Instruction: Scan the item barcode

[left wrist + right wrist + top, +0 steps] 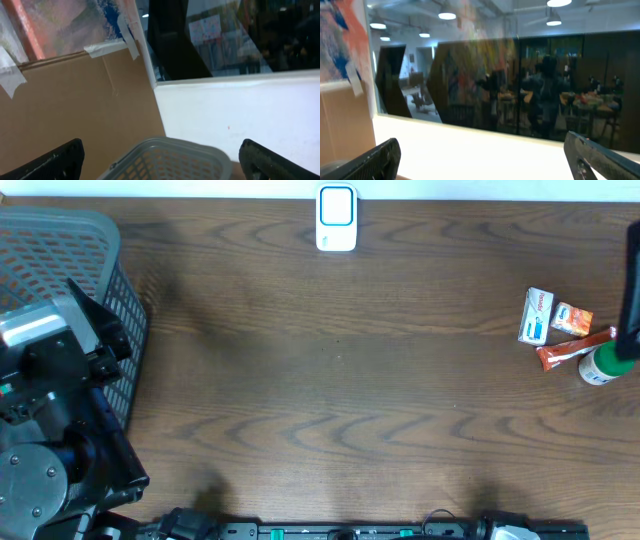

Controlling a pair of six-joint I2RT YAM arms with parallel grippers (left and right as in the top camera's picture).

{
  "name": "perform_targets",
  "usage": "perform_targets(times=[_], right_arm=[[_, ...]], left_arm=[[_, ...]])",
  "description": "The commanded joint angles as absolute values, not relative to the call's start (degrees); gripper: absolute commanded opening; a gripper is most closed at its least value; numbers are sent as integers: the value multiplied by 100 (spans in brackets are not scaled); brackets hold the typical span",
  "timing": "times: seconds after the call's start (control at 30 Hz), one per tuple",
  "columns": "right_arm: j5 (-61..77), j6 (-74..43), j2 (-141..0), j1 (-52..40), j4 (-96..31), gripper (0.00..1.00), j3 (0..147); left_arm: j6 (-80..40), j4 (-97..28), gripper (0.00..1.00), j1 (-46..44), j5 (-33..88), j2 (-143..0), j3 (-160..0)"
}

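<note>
Jaws on the left gripper (162,161) and right gripper (485,159) stand wide apart, holding nothing. A small white box (537,316) lies at the overhead frame's right edge, well apart from the scanner (337,218) at top centre; it looks light and stiff, best pinched across its narrow sides. Both wrists face the far wall, with the left arm (50,410) folded at lower left.
</note>
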State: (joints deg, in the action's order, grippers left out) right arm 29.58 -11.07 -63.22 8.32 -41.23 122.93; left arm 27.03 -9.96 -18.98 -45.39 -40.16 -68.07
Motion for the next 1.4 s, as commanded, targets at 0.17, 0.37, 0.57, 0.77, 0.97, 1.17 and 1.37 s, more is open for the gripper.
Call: perform_targets(times=[0.17,0.37,0.57,0.77,0.97,1.17,1.37], right_arm=[[1472,119,-4469,172,-3629,99,9867],[1446,117,-3253,172,-3013,99,8449],[1452,139,-2456,183,-2915,99,7618],[1553,141,-2187,185,-2912,99,7146],[1544,-27,-2314,187,-2547,99,6943],[910,-1288,-2528,200,-1778,99,6941],[908,-1476,-2539,3,-1999,99,6818]], left_arm=[[2930,-1435,98,-1887,-4615,-3452,-6847],[2867,-1778,98,-1887,-4617,-2978,-6820],[2873,-1772,98,-1723,-4991,-2488,-6635],[2871,-1780,98,-1247,-5216,-1859,-6545],[2840,-2158,98,-790,-5181,-1125,-6331],[2397,-2185,98,-676,-5168,-718,-6278],[2128,-2305,98,-674,-5172,-226,-6202]])
